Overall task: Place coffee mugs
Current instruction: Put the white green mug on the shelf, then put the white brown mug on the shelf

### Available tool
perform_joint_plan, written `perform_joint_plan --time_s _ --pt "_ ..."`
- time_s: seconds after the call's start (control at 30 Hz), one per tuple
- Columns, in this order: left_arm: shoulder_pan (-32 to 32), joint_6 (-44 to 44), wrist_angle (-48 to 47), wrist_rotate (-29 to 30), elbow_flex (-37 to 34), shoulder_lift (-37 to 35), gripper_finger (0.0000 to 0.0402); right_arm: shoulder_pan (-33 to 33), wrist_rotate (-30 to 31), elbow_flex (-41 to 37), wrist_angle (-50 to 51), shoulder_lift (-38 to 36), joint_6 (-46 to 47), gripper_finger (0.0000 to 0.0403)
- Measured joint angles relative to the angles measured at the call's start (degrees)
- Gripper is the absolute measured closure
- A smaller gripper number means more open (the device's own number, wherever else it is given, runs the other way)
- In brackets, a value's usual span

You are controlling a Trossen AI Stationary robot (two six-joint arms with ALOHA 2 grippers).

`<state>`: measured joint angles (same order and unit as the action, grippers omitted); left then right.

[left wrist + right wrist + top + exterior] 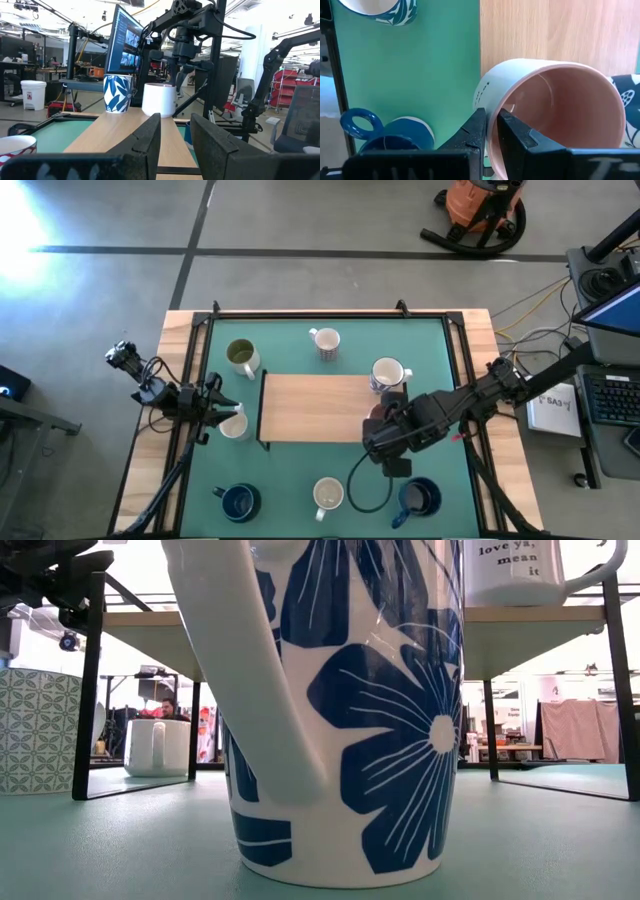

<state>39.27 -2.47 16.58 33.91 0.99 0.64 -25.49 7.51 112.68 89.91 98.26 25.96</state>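
The right gripper (490, 132) is clamped on the rim wall of the white ceramic mug with pink interior (555, 107), one finger inside and one outside, at the edge of the raised light wooden board (315, 405). Glazed ceramic is rigid, slippery and chip-prone; a rim pinch is likely to swing, so it should be carried level. The left gripper (175, 137) waits part-open and empty.

I see a pink-lined white mug (555, 115) upright on the wooden board's right end, beside the blue-flowered mug (388, 372). Six more stand on the green mat: olive-lined (241, 355), striped (326, 341), cream (234, 423), (328, 495), two navy (238, 501), (420, 496).
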Motion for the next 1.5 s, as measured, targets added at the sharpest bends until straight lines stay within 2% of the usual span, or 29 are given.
perform_joint_plan --time_s 0.33,0.9,1.4,1.5 --pt "0.0 0.0 0.0 0.0 0.0 0.0 0.0312 3.2 1.4 0.0 0.2 0.0 2.0 0.0369" --pt "0.0 0.0 0.0 0.0 0.0 0.0 0.0312 4.4 -6.3 0.0 0.0 -0.3 15.2 0.0369" --pt "0.0 0.0 0.0 0.0 0.0 0.0 0.0312 4.4 -6.0 4.8 0.2 -0.4 8.7 0.0369" --pt "0.0 0.0 0.0 0.0 0.0 0.0 0.0312 4.4 -4.2 6.0 0.2 -0.4 5.6 0.0369"
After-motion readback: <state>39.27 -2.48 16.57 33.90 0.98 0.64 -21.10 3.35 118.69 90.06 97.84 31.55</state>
